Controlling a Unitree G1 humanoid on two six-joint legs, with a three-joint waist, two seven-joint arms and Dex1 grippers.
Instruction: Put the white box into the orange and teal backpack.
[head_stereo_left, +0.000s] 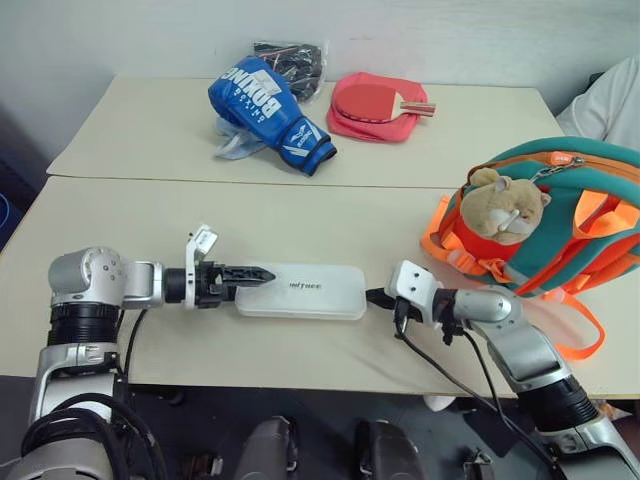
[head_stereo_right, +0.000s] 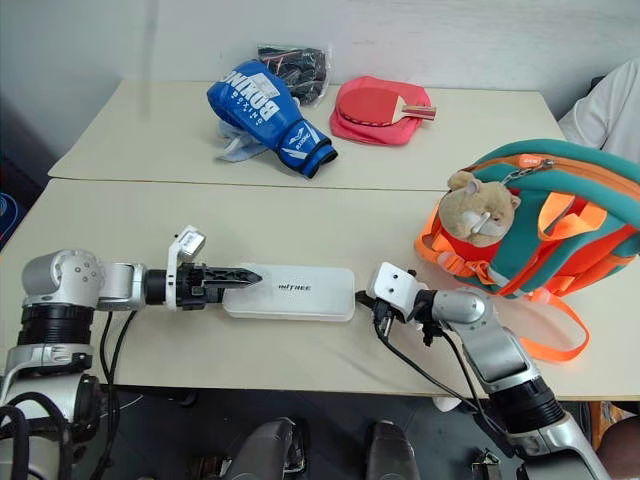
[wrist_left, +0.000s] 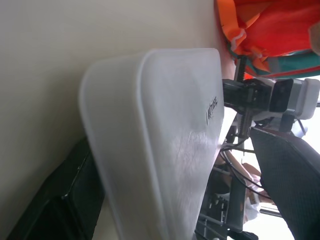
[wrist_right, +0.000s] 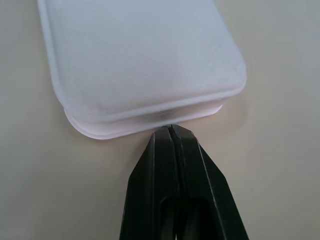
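We see a flat white box (head_stereo_left: 300, 291) of smooth, faintly translucent plastic with a soft sheen, on a matt cream desk (head_stereo_left: 330, 222). The teal and orange backpack (head_stereo_left: 570, 225) looks like soft cloth, its tan bear (head_stereo_left: 500, 207) plush; the blue boxing glove (head_stereo_left: 268, 113) is glossy.

White box (head_stereo_left: 305, 291) lies on the table (head_stereo_left: 300, 220) between both hands.

Both arms reach in low toward each other. Left gripper (head_stereo_left: 250, 273) points right with its black fingers spread wide, one above and one below. Right gripper (wrist_right: 171, 131) points left, fingers pressed tight together, wrist bent inward.
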